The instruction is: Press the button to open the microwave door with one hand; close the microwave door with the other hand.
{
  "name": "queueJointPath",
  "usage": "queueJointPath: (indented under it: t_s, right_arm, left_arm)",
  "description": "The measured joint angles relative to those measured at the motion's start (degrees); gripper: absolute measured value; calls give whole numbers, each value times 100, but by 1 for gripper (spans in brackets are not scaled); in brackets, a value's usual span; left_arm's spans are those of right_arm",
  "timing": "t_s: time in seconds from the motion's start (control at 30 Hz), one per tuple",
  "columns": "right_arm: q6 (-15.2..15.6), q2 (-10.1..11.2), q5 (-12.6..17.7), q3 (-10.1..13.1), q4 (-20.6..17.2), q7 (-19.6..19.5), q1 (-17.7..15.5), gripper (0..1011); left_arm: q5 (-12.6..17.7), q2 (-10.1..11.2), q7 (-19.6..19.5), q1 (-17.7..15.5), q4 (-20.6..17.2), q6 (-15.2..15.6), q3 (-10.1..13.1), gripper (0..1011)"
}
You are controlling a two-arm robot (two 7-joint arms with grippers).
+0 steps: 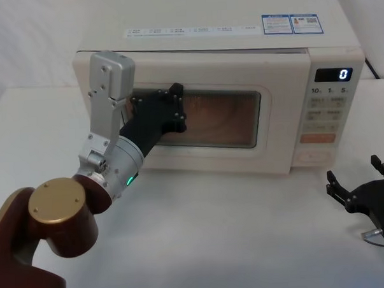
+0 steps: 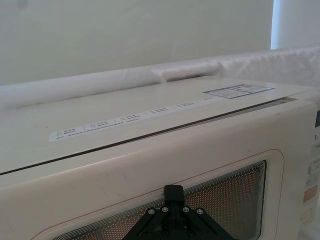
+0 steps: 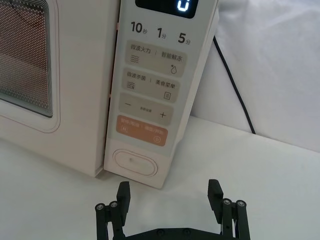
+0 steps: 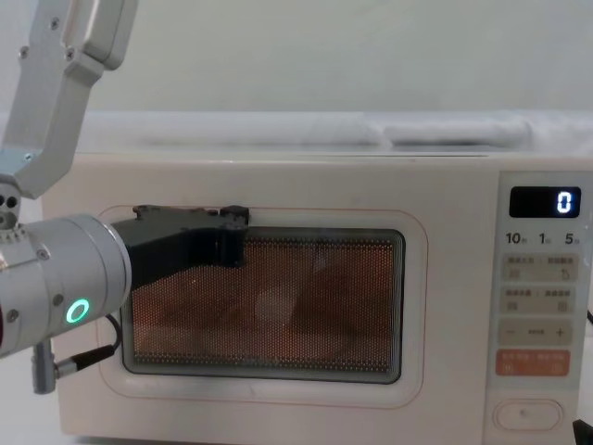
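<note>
Now left gripper (image 1: 176, 106) against microwave door (image 1: 277, 124).

Cream microwave (image 1: 239, 52) upright, its windowed door (image 1: 196, 93) nearly shut.

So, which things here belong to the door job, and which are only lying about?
Belongs to the job:
microwave
microwave door
button
left gripper, at the door window
right gripper, open, low before the button

Only lying about:
black cable
top labels
</note>
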Motion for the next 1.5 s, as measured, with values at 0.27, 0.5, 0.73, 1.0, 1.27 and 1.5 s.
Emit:
queueJointPath:
  t_s: [0.27, 0.5, 0.73, 1.0, 1.27, 1.5]
  right_arm:
    - [0, 0, 0, 0, 0, 0, 0, 1002]
    - [0, 0, 0, 0, 0, 0, 0, 1002]
    - [0, 0, 0, 0, 0, 0, 0, 1002]
    - [0, 0, 0, 0, 0, 0, 0, 1002]
    - [0, 0, 0, 0, 0, 0, 0, 1002]
    - [0, 0, 0, 0, 0, 0, 0, 1002]
  left_arm:
    - [5, -27, 3, -29, 62, -15, -16, 0]
    - [8, -37, 5, -49, 104, -26, -33, 0]
    - [9, -48, 6, -72, 146, -42, -53, 0]
    - [6, -56, 6, -113, 193, -61, -68, 0]
    - [-3, -70, 6, -168, 258, -78, -76, 0]
    - [-27, -85, 7, -139, 225, -81, -76, 0]
